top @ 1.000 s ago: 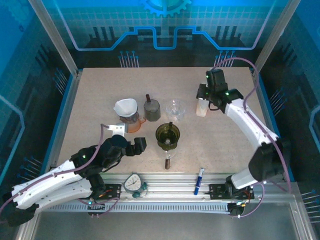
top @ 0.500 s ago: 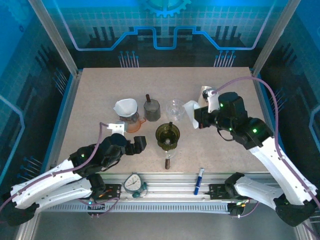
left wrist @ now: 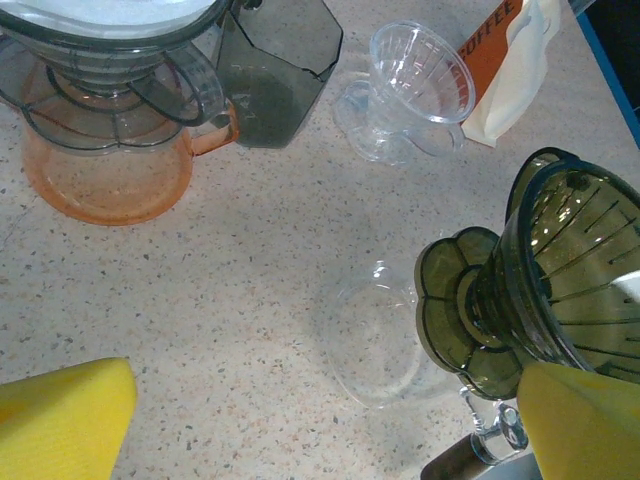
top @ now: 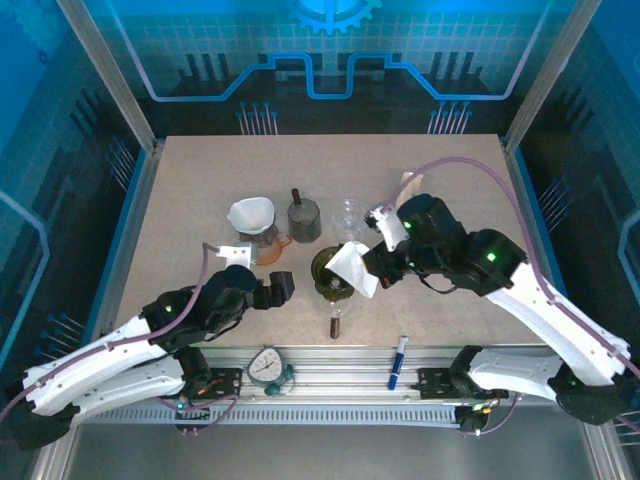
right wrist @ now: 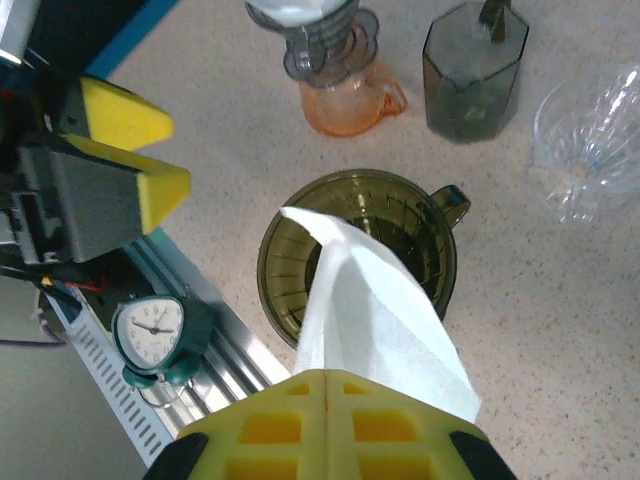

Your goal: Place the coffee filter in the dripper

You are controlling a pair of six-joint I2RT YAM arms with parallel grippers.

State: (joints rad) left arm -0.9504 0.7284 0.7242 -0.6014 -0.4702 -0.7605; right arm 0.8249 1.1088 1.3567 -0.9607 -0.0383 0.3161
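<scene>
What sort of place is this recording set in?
Probably a lab robot cell, not a kitchen: aluminium frame posts and blue printed panels enclose a table, with pour-over gear such as the green dripper and a timer on the front rail.

Left arm [top: 110, 355] low, jaws wide apart; right arm [top: 540, 297] stretched inward, jaws clamped.

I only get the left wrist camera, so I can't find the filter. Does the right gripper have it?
Observer: Yes, the right gripper is shut on the white paper filter.
Operator: Where is it against the green dripper?
Observer: It hangs over the dripper's open mouth, not seated inside.
Operator: Anything on the front rail?
Observer: A small clock, left of a blue pen.
</scene>
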